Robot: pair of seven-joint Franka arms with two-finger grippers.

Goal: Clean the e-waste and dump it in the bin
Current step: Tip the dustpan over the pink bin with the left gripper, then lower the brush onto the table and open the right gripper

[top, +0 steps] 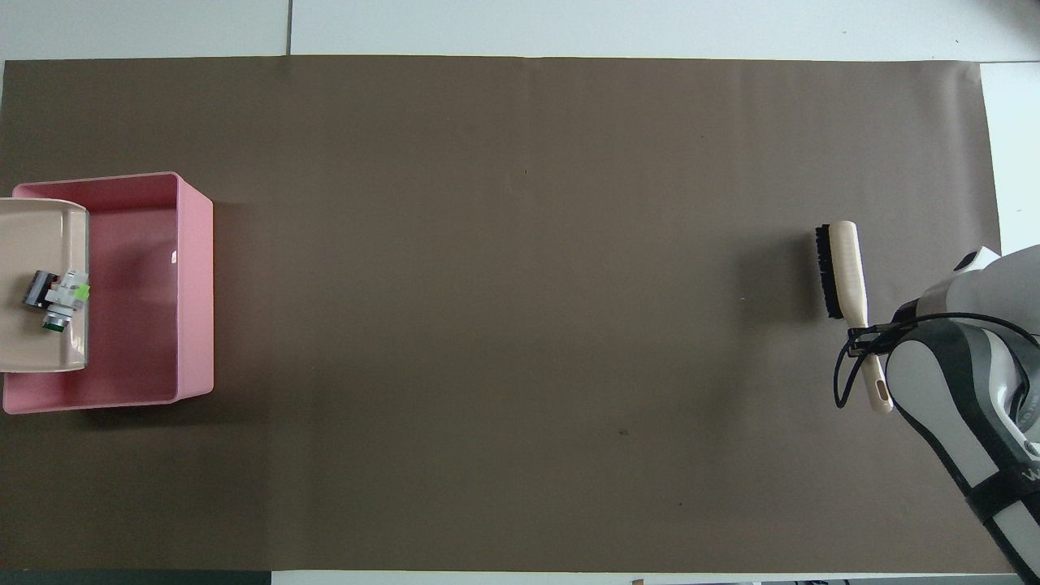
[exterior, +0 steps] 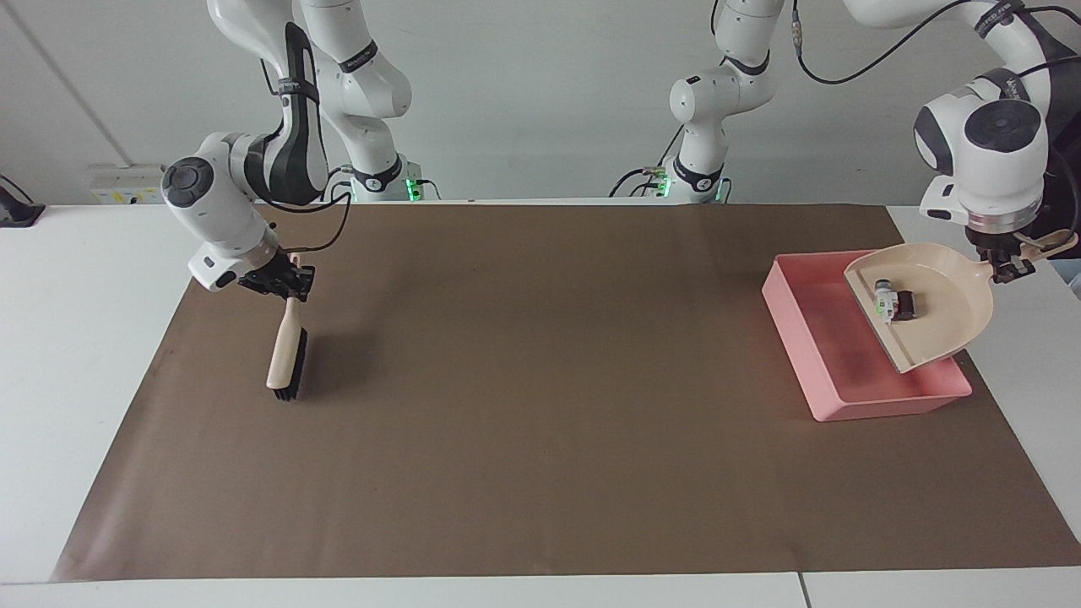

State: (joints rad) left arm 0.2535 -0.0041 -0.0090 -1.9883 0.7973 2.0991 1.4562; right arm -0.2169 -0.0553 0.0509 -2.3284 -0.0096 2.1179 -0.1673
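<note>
My left gripper (exterior: 1009, 268) is shut on the handle of the beige dustpan (exterior: 937, 308), which it holds tilted over the pink bin (exterior: 887, 405), lip down toward the bin floor. The e-waste lies in the pan close to the lip: a white piece with a green patch (exterior: 883, 300) and a small black block (exterior: 906, 304) touching it. In the overhead view the dustpan (top: 32, 341) covers the end of the bin (top: 195, 284) toward the left arm's end of the table. My right gripper (exterior: 283, 283) is shut on the handle of a beige brush (exterior: 285, 355).
A brown mat (exterior: 540, 422) covers most of the white table. The brush (top: 845, 272) hangs slanted over the mat at the right arm's end, black bristles low. The bin sits on the mat at the left arm's end.
</note>
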